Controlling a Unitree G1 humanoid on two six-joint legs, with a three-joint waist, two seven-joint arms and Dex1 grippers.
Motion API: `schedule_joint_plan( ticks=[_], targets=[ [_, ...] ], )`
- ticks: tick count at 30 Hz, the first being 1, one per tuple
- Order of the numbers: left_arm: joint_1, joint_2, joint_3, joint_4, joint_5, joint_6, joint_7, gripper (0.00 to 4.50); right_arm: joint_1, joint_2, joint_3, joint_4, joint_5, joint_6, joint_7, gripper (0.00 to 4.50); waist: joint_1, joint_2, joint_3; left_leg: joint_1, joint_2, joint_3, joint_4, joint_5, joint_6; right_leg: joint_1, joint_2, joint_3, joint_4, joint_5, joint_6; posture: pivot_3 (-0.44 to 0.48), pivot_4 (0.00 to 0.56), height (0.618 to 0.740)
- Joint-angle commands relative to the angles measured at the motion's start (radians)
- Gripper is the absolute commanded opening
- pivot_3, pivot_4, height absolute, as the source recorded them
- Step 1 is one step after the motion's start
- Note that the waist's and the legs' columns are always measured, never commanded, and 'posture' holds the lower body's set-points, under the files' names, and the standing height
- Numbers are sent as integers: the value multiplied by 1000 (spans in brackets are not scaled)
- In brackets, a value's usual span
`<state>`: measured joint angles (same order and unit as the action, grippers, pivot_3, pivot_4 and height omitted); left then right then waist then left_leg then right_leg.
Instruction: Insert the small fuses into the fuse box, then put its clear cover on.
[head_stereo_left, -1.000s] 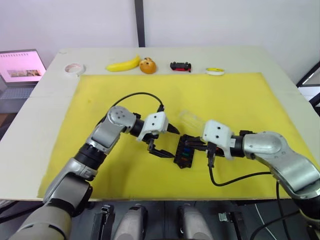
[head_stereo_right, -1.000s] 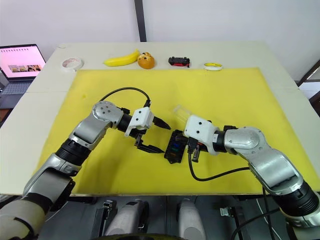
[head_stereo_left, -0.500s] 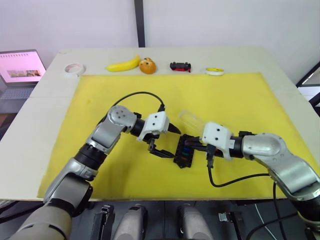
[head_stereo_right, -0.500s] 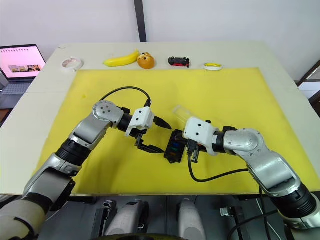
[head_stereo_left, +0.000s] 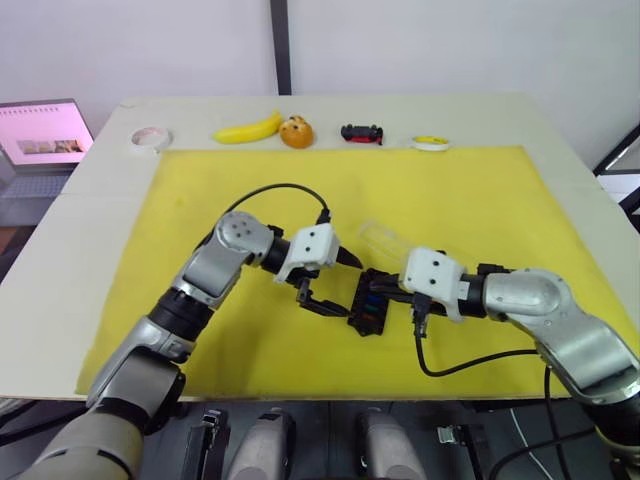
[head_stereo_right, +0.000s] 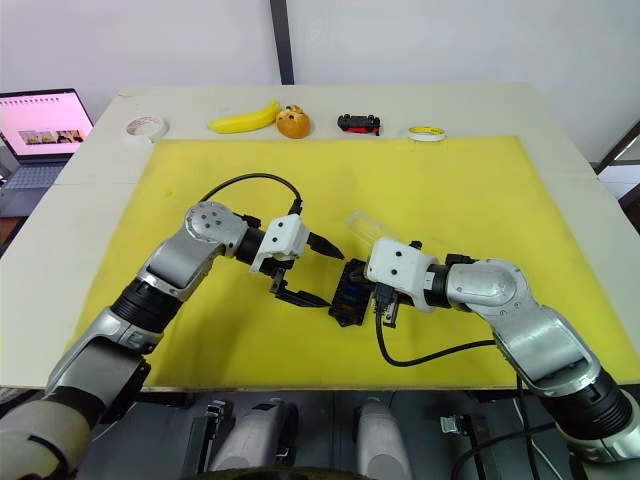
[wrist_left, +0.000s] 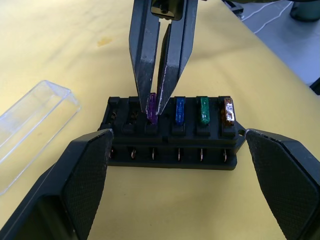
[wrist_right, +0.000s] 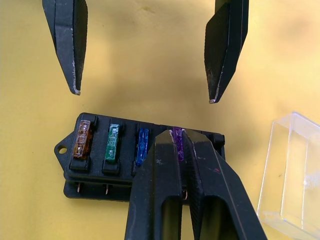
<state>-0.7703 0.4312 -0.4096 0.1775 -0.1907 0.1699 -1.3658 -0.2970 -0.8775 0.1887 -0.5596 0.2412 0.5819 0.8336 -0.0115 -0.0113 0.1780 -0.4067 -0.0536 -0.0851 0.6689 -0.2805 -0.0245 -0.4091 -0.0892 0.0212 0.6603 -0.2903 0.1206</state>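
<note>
Yellow mat on table (head_stereo_left: 100, 190), fuse box (wrist_left: 172, 137) mid-mat, my right tool (wrist_left: 156, 107) pinching purple fuse (wrist_left: 151, 111) into its slot, my left tool (wrist_right: 145, 95) spread wide, clear cover (wrist_right: 295, 175) just beside box.

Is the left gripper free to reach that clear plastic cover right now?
Probably yes. The left gripper is open, holding nothing, and the clear plastic cover lies bare on the yellow mat beside the black fuse box; the right gripper stays on the purple fuse.
</note>
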Motion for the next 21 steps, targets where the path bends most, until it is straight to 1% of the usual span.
schedule_joint_plan(
  ticks=[1, 10, 15, 21],
  targets=[
    [-1, 4, 27, -33, -7, 1, 5, 4426, -6, 3, -13, -12, 2, 13, 9, 0, 0, 0, 0, 0, 0, 0, 0, 0, 0, 0, 0, 0, 0, 0, 0, 0, 150, 740],
    [-6, 3, 27, -23, -4, -1, 7, 4426, -30, -3, -13, -20, -12, 20, 15, 0, 0, 0, 0, 0, 0, 0, 0, 0, 0, 0, 0, 0, 1, 0, 0, 0, 150, 740],
    [1, 5, 26, -31, -5, 4, 10, 4426, -52, 2, -35, -66, 26, 83, 20, 0, 0, 0, 0, 0, 0, 0, 0, 0, 0, 0, 0, 0, 1, 0, 0, 0, 150, 740],
    [1, 8, 24, -23, -3, -3, 9, 4426, -53, -2, -41, -84, 33, 106, 23, 0, 0, 0, 0, 0, 0, 0, 0, 0, 0, 0, 0, 0, 1, 0, 0, 0, 150, 740]
  ],
)
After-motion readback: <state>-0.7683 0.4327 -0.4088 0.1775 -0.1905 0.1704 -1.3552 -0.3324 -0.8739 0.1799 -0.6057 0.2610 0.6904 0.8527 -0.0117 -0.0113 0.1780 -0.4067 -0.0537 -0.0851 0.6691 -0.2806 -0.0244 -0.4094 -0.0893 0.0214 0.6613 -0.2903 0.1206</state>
